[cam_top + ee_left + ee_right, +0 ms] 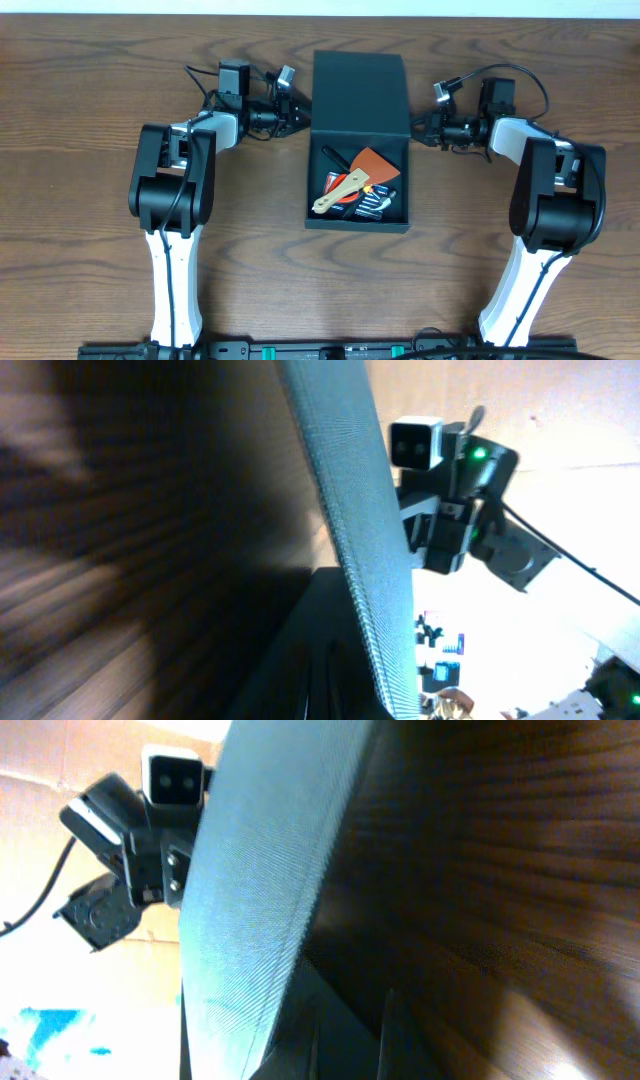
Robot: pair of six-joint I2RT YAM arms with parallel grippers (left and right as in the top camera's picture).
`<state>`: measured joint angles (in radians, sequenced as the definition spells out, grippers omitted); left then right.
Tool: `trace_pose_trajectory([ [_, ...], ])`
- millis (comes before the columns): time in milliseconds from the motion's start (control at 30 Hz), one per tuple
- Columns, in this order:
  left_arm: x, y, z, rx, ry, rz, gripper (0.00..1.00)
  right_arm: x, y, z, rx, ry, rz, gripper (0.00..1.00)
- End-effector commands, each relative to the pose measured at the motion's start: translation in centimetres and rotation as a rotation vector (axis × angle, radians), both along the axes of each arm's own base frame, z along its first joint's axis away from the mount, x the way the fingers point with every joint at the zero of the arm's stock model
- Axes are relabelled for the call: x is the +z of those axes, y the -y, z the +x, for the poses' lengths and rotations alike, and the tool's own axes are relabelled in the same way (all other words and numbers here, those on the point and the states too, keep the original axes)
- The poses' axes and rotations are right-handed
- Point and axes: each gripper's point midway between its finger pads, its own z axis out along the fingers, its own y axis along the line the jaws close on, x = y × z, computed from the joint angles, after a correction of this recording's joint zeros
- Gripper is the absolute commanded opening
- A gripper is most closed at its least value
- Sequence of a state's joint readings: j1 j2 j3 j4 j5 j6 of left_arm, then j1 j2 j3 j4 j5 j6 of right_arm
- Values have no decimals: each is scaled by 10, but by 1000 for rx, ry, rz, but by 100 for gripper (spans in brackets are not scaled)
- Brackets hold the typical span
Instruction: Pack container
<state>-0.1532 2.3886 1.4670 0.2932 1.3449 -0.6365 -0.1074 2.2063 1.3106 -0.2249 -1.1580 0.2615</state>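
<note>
The dark teal container [357,222] stands open at the table's middle, its flap lid [360,95] raised behind the tray. Inside lie a wooden spatula [340,190], an orange tool [375,163] and other small tools. My left gripper [300,113] is shut against the lid's left edge near the hinge. My right gripper [422,128] is shut against its right edge. In the left wrist view the lid [350,510] rises just beside my dark left gripper [318,704]. In the right wrist view the lid [260,870] stands beside my right gripper [350,1054]. Whether either pinches the lid is unclear.
The box sits on a brown wooden table [90,120]. Each wrist view shows the opposite arm's camera over the lid: the right arm's [415,442] and the left arm's [172,775]. Both arm bases [170,190] [555,200] flank the box.
</note>
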Motion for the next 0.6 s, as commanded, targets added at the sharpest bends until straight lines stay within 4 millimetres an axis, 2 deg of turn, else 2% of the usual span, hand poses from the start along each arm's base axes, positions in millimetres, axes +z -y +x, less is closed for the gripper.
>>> trace_pose_trajectory([
  [0, 13, 2, -6, -54, -30, -65, 6, 5, -11, -5, 52, 41, 33, 1],
  [333, 38, 3, -8, -119, -1, -137, 6, 25, -10, 10, 60, 103, 54, 1],
  [567, 68, 0, -6, -153, 54, -175, 6, 42, -9, 22, 63, 132, 53, 1],
])
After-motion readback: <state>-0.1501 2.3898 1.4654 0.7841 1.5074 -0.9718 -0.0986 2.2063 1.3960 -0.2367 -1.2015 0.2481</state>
